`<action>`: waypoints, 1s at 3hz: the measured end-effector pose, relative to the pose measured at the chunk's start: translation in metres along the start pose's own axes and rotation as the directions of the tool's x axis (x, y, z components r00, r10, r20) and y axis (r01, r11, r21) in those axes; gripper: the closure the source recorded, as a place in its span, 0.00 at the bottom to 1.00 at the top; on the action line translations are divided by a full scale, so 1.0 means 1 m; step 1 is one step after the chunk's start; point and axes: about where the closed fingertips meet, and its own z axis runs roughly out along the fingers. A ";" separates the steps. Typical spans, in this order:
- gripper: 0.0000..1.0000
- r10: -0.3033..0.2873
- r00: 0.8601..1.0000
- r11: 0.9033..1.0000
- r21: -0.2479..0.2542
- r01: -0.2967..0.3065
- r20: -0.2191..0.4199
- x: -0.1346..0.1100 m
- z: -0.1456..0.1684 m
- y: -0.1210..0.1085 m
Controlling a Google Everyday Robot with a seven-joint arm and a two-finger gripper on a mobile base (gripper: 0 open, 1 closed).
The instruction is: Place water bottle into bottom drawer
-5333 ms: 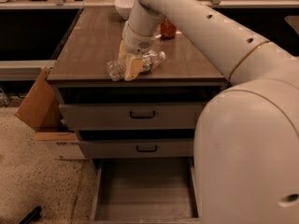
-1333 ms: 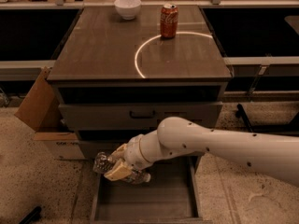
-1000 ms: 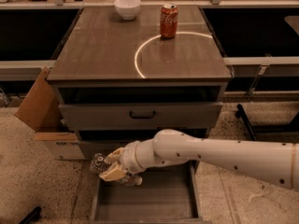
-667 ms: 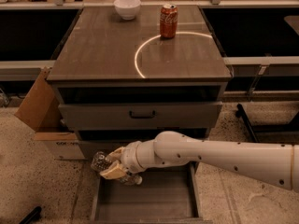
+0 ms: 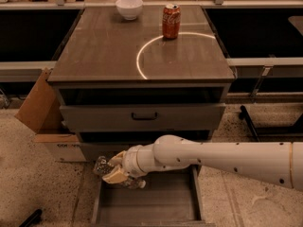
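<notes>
End effector (image 5: 114,170): clamped on water bottle (image 5: 101,166). Bottom drawer (image 5: 156,203): open, just below. Step: placing. Next: lower, release.

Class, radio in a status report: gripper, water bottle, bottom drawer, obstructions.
Gripper shut on water bottle, over left rear of open bottom drawer. Bottle not yet released. Nothing seen blocking.

water bottle (image 5: 101,166): clear, on its side, over the drawer's back-left corner
bottom drawer (image 5: 161,203): grey, open below the desk (image 5: 104,56) front edge
gripper (image 5: 115,173): clamped on bottle
</notes>
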 end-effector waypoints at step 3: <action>1.00 0.002 0.995 0.999 0.042 -0.006 0.104 0.104 0.041 -0.050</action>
